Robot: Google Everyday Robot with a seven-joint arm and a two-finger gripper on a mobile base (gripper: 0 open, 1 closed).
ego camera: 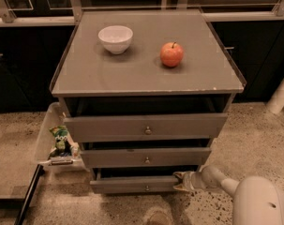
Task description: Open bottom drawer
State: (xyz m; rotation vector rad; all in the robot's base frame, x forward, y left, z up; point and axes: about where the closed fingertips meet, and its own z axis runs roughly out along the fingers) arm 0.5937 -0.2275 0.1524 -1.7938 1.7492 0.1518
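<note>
The grey cabinet has three drawers stacked. The bottom drawer [132, 185] is the slimmest front, lowest of the three, with a small round knob [147, 188] at its centre. It stands pulled out a little, with a dark gap above it. My gripper [180, 182] is at the right end of that drawer's front, touching its top edge. My white arm [254, 200] reaches in from the lower right.
A white bowl [115, 38] and a red apple [172, 54] sit on the cabinet top [146, 74]. A clear bin [50, 142] with a snack bag stands on the floor at the cabinet's left side. A white post [280, 95] stands at the right. The floor is speckled stone.
</note>
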